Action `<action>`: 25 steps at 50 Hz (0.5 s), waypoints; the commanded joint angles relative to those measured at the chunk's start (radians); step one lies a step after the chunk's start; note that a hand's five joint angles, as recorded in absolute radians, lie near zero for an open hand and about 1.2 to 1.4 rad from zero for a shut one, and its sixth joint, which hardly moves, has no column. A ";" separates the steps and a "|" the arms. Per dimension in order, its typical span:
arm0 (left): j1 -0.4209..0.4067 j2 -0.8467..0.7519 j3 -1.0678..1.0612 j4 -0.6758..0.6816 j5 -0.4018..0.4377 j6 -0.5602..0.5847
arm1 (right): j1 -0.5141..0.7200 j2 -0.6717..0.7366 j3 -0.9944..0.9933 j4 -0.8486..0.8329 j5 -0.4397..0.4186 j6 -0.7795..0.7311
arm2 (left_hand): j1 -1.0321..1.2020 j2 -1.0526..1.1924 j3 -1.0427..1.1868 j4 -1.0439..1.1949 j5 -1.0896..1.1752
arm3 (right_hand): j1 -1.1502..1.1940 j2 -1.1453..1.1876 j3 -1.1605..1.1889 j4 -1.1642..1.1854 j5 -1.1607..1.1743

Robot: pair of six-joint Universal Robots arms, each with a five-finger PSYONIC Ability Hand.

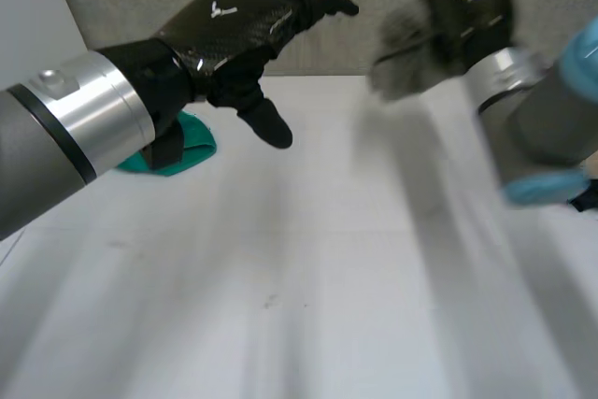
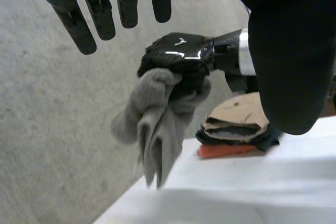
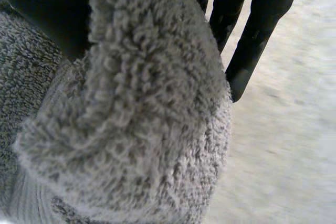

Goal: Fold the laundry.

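**Towel lifted, not yet laid out**

The grey terry towel (image 2: 157, 124) is off the table, bunched in your right hand (image 2: 181, 56). That hand's fingers are curled tight around the towel's upper part, and the rest dangles below the fist in a loose twist. In the right wrist view the towel's pile is packed against the palm. Your left hand (image 1: 234, 21) is in the air beside it, apart from the towel. Its fingers are straight, its thumb points down, and it holds nothing.

I judge this to be the pick-and-bring step: the towel is up, and nothing is flattened or folded. The next move calls for carrying the bundle over the white table (image 1: 308, 306). The left hand then needs a free hanging edge or corner, so that both hands can spread the towel flat before any fold.

The broad stretch of table below both hands is bare, which should be room enough for spreading. The towel hangs close to the table's edge, so bring it inward or part of it may drape off. A stack of folded clothes (image 2: 236, 129) sits near the right wrist, and a green cloth (image 1: 192, 147) lies behind the left wrist. Steer clear of both.
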 commanded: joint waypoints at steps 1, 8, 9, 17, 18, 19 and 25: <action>-0.007 0.020 -0.008 0.052 -0.001 -0.059 | -0.282 0.009 -0.159 0.057 -0.170 0.060 | -0.003 -0.012 -0.016 -0.010 -0.027 | 0.354 0.254 0.253 0.203 0.295; -0.010 0.006 -0.054 0.074 0.000 -0.074 | -0.577 0.152 -0.209 0.033 -0.387 0.154 | -0.003 -0.012 -0.016 -0.010 -0.027 | 0.354 0.254 0.253 0.203 0.295; -0.010 -0.001 -0.065 0.077 0.000 -0.076 | -0.594 0.170 -0.215 0.028 -0.408 0.156 | -0.003 -0.012 -0.016 -0.010 -0.027 | 0.354 0.254 0.253 0.203 0.295; -0.020 -0.050 -0.091 0.092 -0.003 -0.081 | -0.729 0.456 -0.275 0.019 -0.733 0.146 | 0.000 -0.009 -0.013 -0.007 -0.024 | 0.354 0.254 0.253 0.203 0.295; -0.023 -0.057 -0.091 0.092 -0.003 -0.081 | -0.737 0.477 -0.283 0.017 -0.757 0.145 | 0.000 -0.009 -0.013 -0.007 -0.024 | 0.354 0.254 0.253 0.203 0.295; -0.028 -0.061 -0.092 0.092 -0.003 -0.079 | -0.750 0.511 -0.291 0.019 -0.794 0.142 | 0.000 -0.009 -0.013 -0.007 -0.024 | 0.354 0.254 0.253 0.203 0.295; -0.046 -0.083 -0.091 0.092 -0.003 -0.070 | -0.795 0.514 -0.269 0.028 -0.770 0.110 | 0.003 -0.006 -0.010 -0.004 -0.021 | 0.018 -0.082 -0.083 -0.133 -0.041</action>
